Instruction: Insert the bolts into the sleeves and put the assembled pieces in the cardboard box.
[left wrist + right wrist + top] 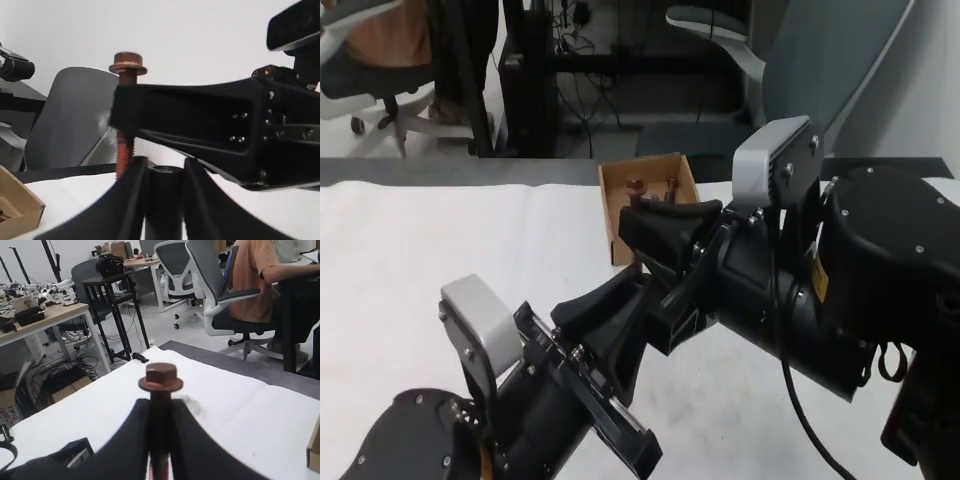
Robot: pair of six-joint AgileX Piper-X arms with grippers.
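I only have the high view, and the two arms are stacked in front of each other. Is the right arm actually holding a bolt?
Observer: Yes. The right gripper has its fingers shut on the shank of a copper-coloured bolt, with the head clear above them.
Operator: And the left one?
Observer: The left gripper has a dark sleeve clamped between its fingers.
Operator: Is the bolt in the sleeve?
Observer: Not yet. In the left wrist view the threaded shank comes down beside the sleeve, behind one left finger, not into the sleeve's top.
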